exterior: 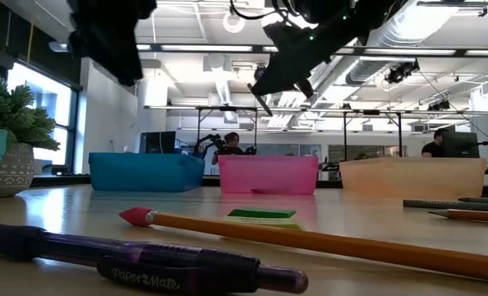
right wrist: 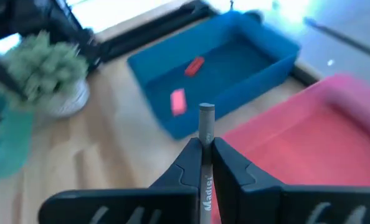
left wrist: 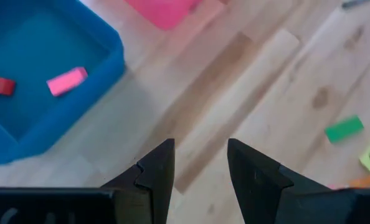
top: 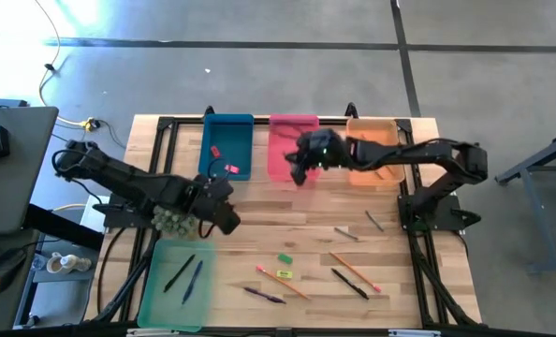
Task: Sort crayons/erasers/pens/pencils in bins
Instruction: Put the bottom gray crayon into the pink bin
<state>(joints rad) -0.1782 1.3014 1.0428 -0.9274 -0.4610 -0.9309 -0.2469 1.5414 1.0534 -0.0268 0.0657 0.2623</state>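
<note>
My right gripper is shut on a grey crayon. It hangs in the air over the pink bin's near edge, beside the blue bin. The blue bin holds a red eraser and a pink eraser. My left gripper is open and empty, above bare wood near the blue bin's near corner. On the table near the front edge lie a green eraser, a yellow eraser, pencils and pens. Two more grey crayons lie farther right. My right gripper pinches the grey crayon between its two fingers, and the crayon lies along them. The crayon's free end sticks out past the fingertips. The fingers slant downward toward the far left. The crayon is lifted clear of the table and the bins.
The orange bin stands at the far right of the row. The mint green bin at the near left holds two pens. A potted spiky plant stands close beside my left gripper.
</note>
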